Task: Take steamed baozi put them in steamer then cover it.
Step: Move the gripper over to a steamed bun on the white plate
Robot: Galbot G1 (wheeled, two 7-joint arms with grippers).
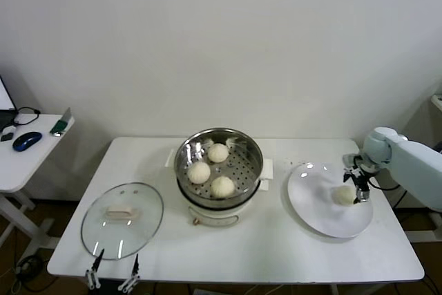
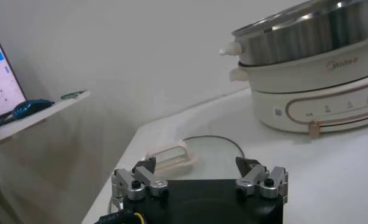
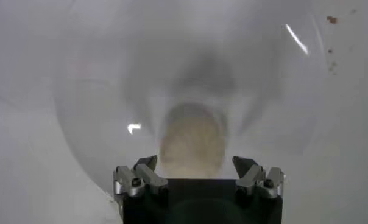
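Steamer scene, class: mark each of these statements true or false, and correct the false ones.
1. Three baozi lie in the steamer. True.
2. The glass cover sits on the steamer. False: it lies on the table, on the robot's left of the steamer.
3. The right gripper is open, at the last baozi on the white plate. True.
4. The left gripper holds the cover's handle. False: it is open, near the table's front edge.

Four buns in all: three in the one steamer (image 1: pixel 219 164), at 12 (image 1: pixel 218 153), 8 (image 1: pixel 199 172) and 5 o'clock (image 1: pixel 222 186), and one (image 1: pixel 343 195) on the single plate (image 1: pixel 314 205); one glass lid (image 1: pixel 121 220); two tabletops (image 1: pixel 276 246) (image 1: pixel 27 160)
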